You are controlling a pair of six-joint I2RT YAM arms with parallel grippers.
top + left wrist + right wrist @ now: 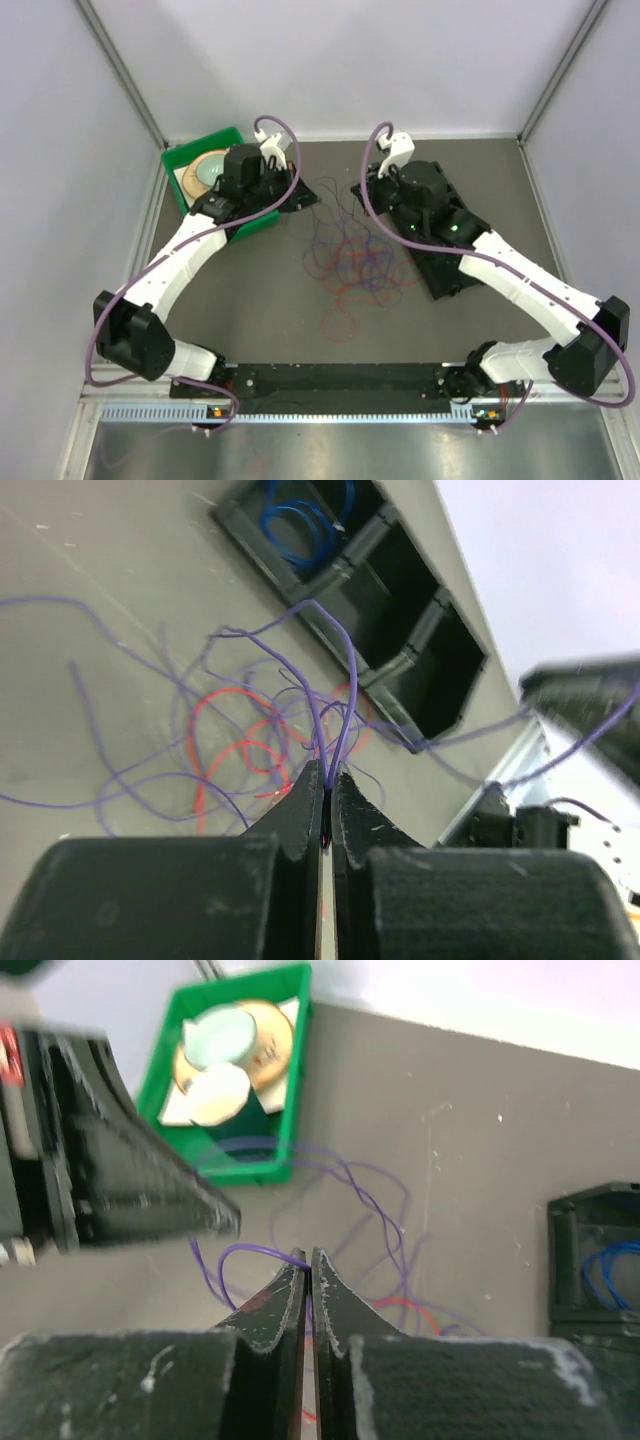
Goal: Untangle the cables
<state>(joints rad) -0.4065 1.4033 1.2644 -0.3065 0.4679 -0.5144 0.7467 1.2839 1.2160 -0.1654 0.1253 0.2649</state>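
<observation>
The cables (358,262) lie in a loose red and purple tangle mid-table, with a red loop (340,322) trailing toward me. My left gripper (303,196) hangs beside the green bin, shut on purple cable strands (340,695) that rise from its tips (328,772). Red loops (238,742) lie below it. My right gripper (363,187) faces it across a small gap. It is shut on a purple cable (240,1252) that arcs left from its tips (308,1257). More purple strands (385,1210) run between the two grippers.
A green bin (176,158) at the back left holds dishes. A black compartment tray (442,282) lies under the right arm. One of its compartments holds coiled blue cables (305,518). Walls close the table on three sides.
</observation>
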